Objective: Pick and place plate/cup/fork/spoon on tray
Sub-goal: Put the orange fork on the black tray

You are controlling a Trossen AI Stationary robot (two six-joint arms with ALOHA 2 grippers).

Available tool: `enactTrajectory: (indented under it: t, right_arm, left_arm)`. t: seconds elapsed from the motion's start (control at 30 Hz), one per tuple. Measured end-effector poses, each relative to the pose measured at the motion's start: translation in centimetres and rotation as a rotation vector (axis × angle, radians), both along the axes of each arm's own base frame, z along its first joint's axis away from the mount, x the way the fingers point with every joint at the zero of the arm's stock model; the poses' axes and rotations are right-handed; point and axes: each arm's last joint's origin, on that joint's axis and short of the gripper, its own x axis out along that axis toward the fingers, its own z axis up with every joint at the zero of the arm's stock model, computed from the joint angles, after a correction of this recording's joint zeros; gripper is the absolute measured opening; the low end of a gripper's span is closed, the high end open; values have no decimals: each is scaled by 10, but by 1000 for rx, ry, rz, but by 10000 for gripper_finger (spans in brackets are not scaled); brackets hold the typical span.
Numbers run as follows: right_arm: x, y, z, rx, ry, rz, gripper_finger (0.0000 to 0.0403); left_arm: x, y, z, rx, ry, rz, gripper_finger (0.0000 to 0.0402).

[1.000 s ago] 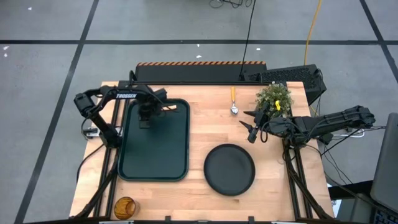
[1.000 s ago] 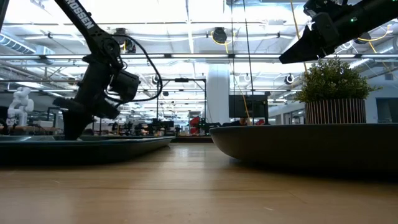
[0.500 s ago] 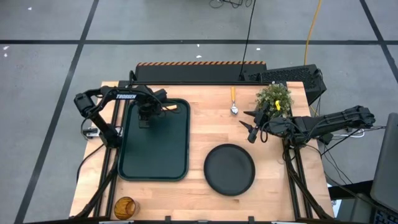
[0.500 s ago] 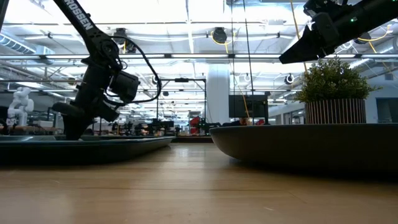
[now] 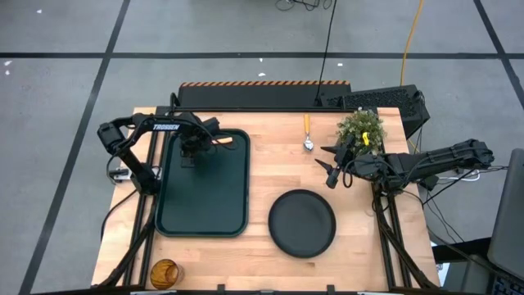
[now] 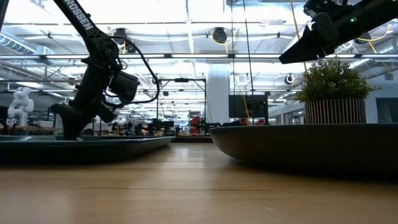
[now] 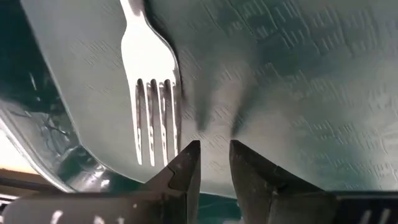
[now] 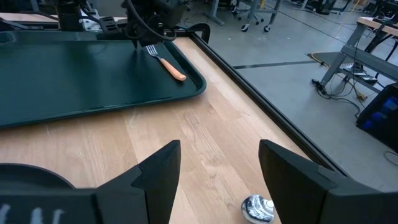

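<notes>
From above, the tray (image 5: 202,184) lies at the table's left with the fork (image 5: 224,141) in its far corner, presumably delivered; the left gripper (image 5: 188,157) hangs just beside it. The plate (image 5: 302,222), the spoon (image 5: 308,133) and the cup (image 5: 165,273) wait on the wood, off the tray.

At table height, the right gripper (image 6: 297,51) hovers high beside the potted plant (image 6: 334,90).

The left wrist shows its fingers (image 7: 186,171) nearly together, empty, by the tines.

The right wrist shows fingers (image 8: 163,171) wide apart, the spoon bowl below, likely next.
</notes>
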Motion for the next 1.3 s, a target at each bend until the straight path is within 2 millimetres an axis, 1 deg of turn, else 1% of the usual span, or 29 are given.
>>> enactTrajectory:
  t: [0.33, 0.67, 1.03, 1.3]
  right_arm:
    - [0, 0, 0, 0, 0, 0, 212]
    - [0, 0, 0, 0, 0, 0, 212]
    - [0, 0, 0, 0, 0, 0, 212]
    - [0, 0, 0, 0, 0, 0, 212]
  left_arm:
    - [0, 2, 0, 53, 34, -34, 88]
    - [0, 2, 0, 55, 32, -34, 88]
    - [-4, 9, 1, 95, 57, -16, 88]
    - [-3, 10, 0, 113, 38, -14, 88]
